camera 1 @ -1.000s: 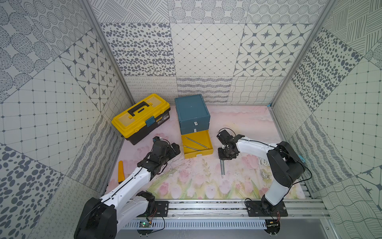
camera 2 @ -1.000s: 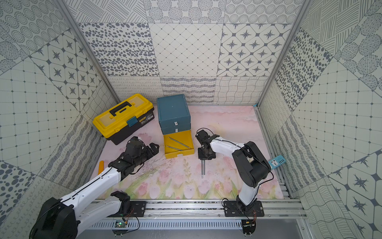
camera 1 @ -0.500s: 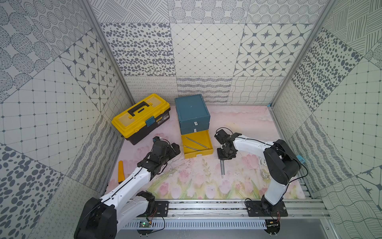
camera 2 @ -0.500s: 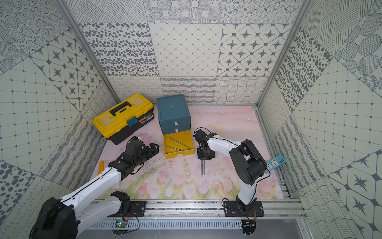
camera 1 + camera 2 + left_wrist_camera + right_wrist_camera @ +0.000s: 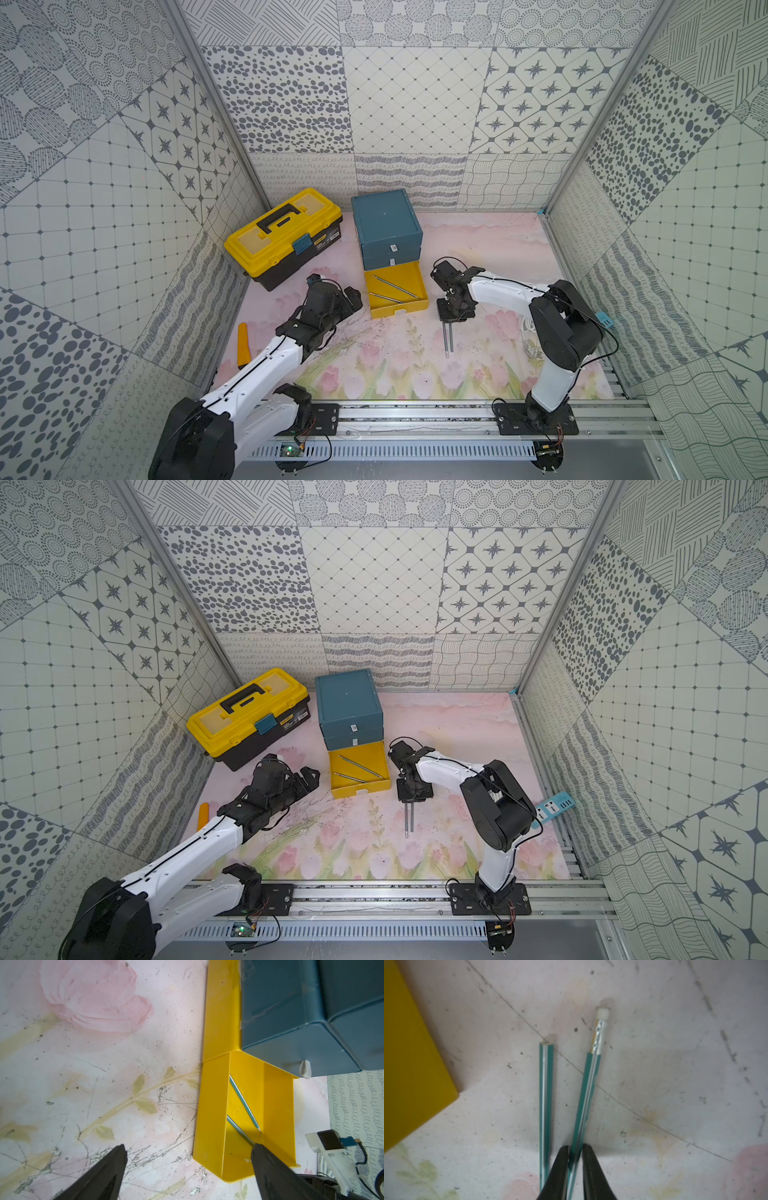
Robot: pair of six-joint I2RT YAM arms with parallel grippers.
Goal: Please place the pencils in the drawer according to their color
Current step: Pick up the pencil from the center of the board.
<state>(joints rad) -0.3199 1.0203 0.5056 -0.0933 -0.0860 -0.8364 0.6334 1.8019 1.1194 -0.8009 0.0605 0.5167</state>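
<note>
Pencil (image 5: pixel 588 1088) partly hidden within right end effector (image 5: pixel 575 1150)

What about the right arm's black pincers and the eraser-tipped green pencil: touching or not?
Touching. The right wrist view shows the right gripper with its fingers pinching the eraser-tipped pencil from both sides, no visible gap.

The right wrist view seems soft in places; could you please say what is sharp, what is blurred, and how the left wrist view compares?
Right wrist view: the teal, silver-striped, eraser-tipped pencil is fairly sharp, while the black fingers and the yellow plastic drawer corner blur; left wrist view: crisp scuffs on the floral mat, a shadow across part of the drawer floor.
</note>
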